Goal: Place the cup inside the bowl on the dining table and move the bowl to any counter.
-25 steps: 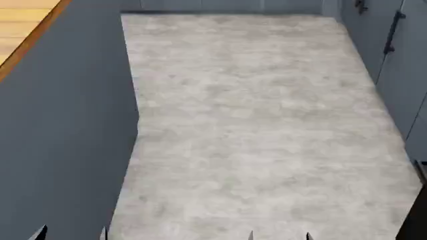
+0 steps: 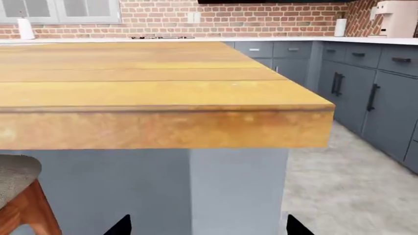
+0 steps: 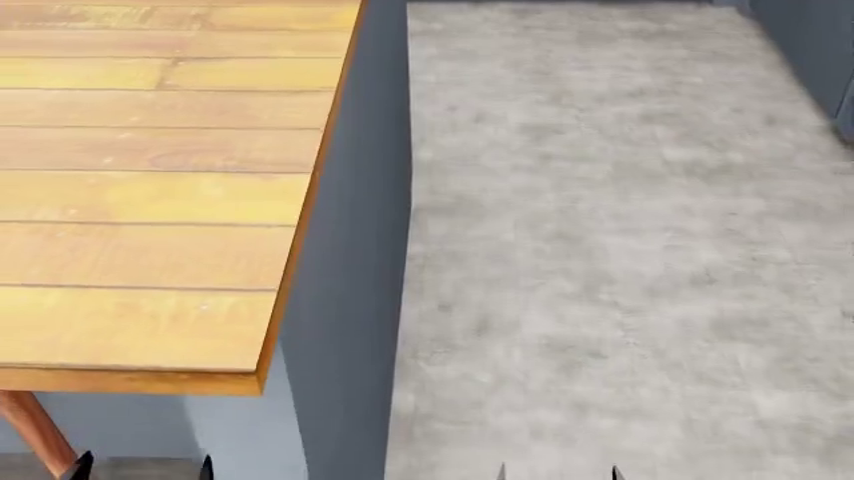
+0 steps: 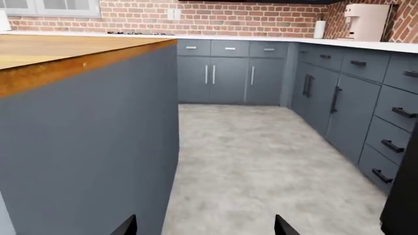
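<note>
Both grippers, left gripper (image 3: 143, 466) and right gripper (image 3: 558, 470), hang with jaws apart, holding nothing. Ahead of them: dark grey unit with wooden top (image 3: 147, 200), grey floor (image 3: 601, 250). White counter (image 4: 261, 39) lies far beyond; cup and bowl not visible.

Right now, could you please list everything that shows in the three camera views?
Wooden top: one, yellow-orange planks, on the dark grey unit.
Stool: one, grey seat, reddish wooden legs, under the top's overhang.
Floor: pale grey, right of the unit.
Cabinets: dark grey, along two walls.
Counter: white, over the cabinets, backed by brick wall.
Appliance: one, white, on the counter's corner.
Cup and bowl: not in view.
Left gripper: open, empty.
Right gripper: open, empty.
</note>
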Motion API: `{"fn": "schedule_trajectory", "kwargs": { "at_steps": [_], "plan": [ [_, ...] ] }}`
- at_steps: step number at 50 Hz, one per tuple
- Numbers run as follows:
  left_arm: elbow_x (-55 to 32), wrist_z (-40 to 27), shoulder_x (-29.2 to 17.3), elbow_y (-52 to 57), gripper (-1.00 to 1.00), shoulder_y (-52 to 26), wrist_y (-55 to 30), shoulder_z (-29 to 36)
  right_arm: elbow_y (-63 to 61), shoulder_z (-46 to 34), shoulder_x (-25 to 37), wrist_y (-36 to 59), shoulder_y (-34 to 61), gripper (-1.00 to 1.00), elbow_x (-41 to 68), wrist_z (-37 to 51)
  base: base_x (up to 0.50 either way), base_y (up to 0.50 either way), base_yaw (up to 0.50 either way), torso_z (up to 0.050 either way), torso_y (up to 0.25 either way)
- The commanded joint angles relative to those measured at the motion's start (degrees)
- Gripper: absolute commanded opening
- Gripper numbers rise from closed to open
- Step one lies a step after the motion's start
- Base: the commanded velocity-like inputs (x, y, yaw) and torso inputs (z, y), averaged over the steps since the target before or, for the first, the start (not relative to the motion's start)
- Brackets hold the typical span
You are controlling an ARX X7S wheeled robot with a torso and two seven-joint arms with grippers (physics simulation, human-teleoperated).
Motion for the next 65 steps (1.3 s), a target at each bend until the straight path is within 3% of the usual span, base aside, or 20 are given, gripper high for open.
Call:
{"fn": "schedule_trajectory", "kwargs": {
  "at_steps": [1, 13, 65],
  "plan": [
    [-1.1, -1.3, -1.1, -0.1, 1.0, 0.0, 0.0, 1.2, 0.0, -1.3, 1.1, 0.4, 0.2, 1.0, 0.7, 1.5, -0.5, 0.0, 0.0, 0.0, 0.0],
    [-1.9, -2.2, -1.9, -0.1, 1.0, -0.2, -0.1, 2.3, 0.0, -2.9, 2.0, 0.0, 0.0, 1.0, 0.6, 2.3, -0.42, 0.12, 0.0, 0.0, 0.0],
    [-4.8, -5.3, -4.8, 0.1, 1.0, 0.0, 0.9, 5.3, 0.0, -6.3, 4.9, -0.5, 0.5, 1.0, 3.0, 5.1, -0.18, 0.5, 0.0, 0.0, 0.0]
  ]
}}
